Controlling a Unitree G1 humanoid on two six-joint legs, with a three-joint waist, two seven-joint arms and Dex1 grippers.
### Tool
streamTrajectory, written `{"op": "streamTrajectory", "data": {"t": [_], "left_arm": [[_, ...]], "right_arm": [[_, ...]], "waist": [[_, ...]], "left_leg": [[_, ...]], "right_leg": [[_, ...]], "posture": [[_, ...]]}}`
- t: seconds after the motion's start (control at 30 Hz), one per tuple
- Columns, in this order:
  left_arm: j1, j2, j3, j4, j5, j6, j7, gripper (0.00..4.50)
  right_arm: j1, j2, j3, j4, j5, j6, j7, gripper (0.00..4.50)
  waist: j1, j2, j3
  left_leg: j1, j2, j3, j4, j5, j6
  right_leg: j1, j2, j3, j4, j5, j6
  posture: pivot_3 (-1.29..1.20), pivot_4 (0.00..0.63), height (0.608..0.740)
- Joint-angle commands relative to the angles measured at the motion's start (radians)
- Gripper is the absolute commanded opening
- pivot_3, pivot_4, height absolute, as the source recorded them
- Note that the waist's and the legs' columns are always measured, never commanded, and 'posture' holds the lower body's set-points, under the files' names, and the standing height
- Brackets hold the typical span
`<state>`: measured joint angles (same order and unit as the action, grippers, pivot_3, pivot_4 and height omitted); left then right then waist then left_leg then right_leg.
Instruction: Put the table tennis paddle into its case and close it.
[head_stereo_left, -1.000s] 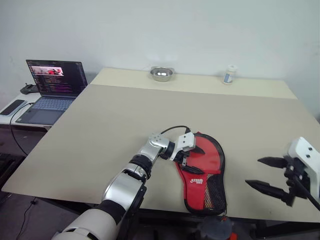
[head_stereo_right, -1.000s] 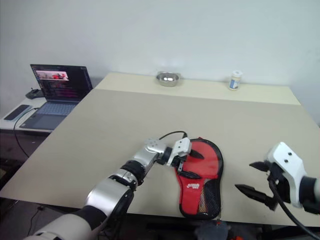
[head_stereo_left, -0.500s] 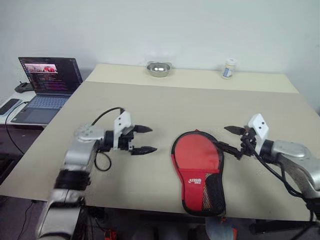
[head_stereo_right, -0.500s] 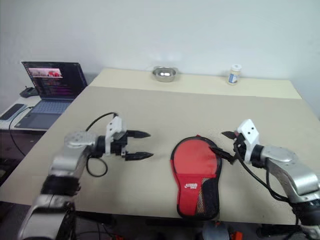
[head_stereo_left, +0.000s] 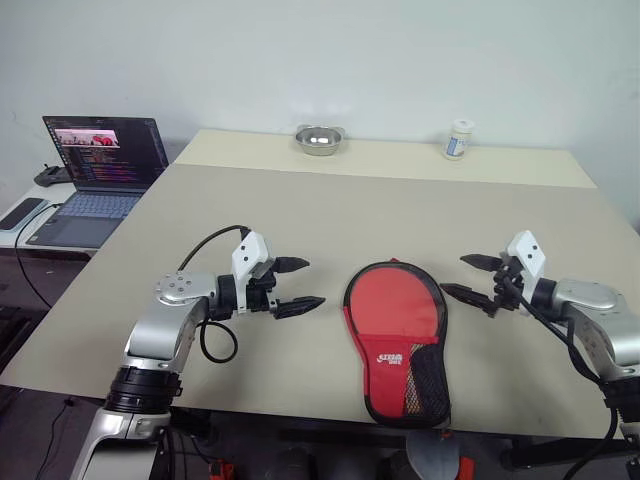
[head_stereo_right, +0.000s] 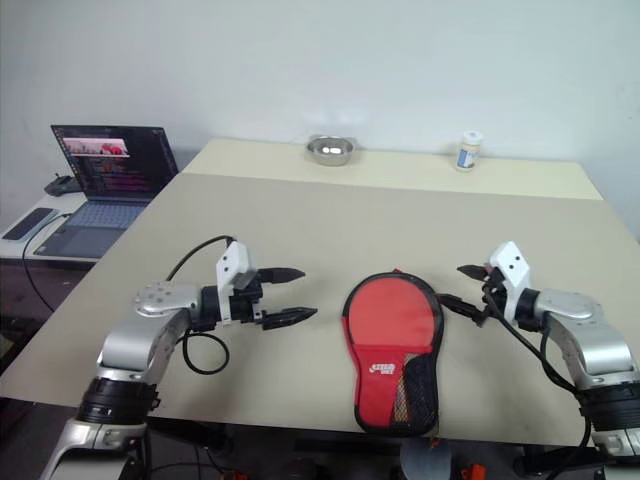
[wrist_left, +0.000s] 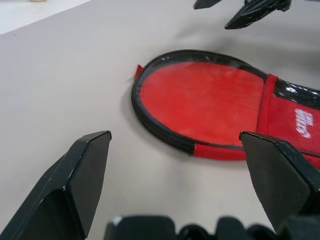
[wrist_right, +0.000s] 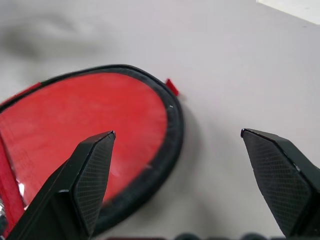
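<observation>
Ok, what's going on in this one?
A red paddle-shaped fabric case with black zipper edging lies flat on the beige table. The left gripper and right gripper hover open on either side of it, holding nothing. The red round area looks like the paddle's face showing through the open flap, though that is uncertain.

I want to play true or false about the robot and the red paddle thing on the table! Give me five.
1. Both grippers are open. True: the left gripper and the right gripper hold nothing.
2. The case lies between the grippers. True.
3. The left gripper is touching the case. False: it is apart from it.
4. A metal bowl sits at the table's far edge. True.
5. The laptop is shut. False: it is open, its screen lit.
</observation>
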<state>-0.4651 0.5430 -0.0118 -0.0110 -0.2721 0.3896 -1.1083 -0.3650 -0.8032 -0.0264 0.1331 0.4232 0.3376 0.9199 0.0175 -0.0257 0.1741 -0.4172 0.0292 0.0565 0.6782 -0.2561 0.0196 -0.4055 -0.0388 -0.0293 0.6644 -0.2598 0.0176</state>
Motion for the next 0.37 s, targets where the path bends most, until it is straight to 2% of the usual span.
{"op": "streamTrajectory", "data": {"t": [0.03,0.37], "left_arm": [[-0.024,-0.011,-0.013,-0.048,-0.016,-0.009,0.032,4.50],[-0.070,-0.041,-0.073,0.075,0.012,-0.099,0.044,4.50]], "right_arm": [[0.012,-0.039,-0.085,0.002,-0.008,-0.025,0.013,4.43],[0.114,-0.048,-0.161,-0.196,0.018,0.077,-0.027,4.43]], "waist": [[0.001,0.000,0.000],[-0.005,0.000,0.000]], "left_leg": [[0.000,0.000,0.000,0.000,0.000,0.000],[0.002,0.001,0.003,0.000,0.000,0.000]], "right_leg": [[0.000,0.000,0.000,0.000,0.000,0.000],[0.000,0.001,0.004,0.001,0.000,0.001]], "posture": [[0.00,0.150,0.740],[0.00,0.150,0.740]]}}
